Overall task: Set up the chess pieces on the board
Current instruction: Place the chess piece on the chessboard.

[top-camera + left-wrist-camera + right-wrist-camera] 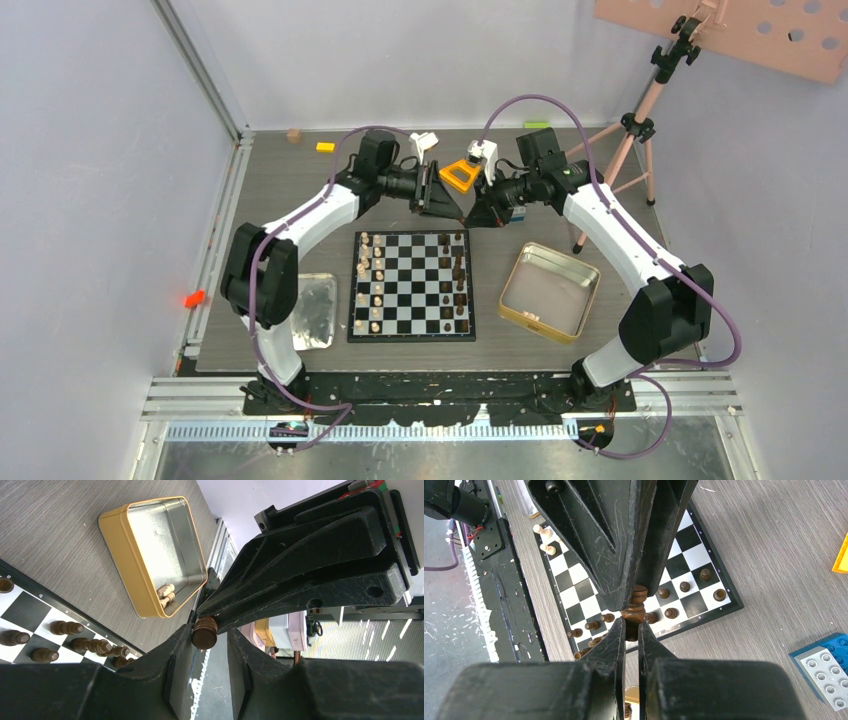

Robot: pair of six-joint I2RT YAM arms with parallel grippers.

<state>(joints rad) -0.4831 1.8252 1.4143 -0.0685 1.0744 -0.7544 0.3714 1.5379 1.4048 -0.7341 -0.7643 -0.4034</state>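
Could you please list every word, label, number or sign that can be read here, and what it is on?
None can be read.
The board, the gold-rimmed tin and the dark chess piece show no lettering; the small lit unit by the left base is too small.

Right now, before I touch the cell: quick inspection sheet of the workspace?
Surface: grey table, no spills seen.
Job's things: board centred; light pieces on its left columns, dark pieces on its right; spare light pieces in the tin.
Clutter: silver tray, yellow brick, orange brick, blue brick.
Grippers: left gripper and right gripper meet on one dark piece; right pinches it, left's hold unclear.
Cables: purple cables loop off the board.
Surroundings: tripod, pegboard.
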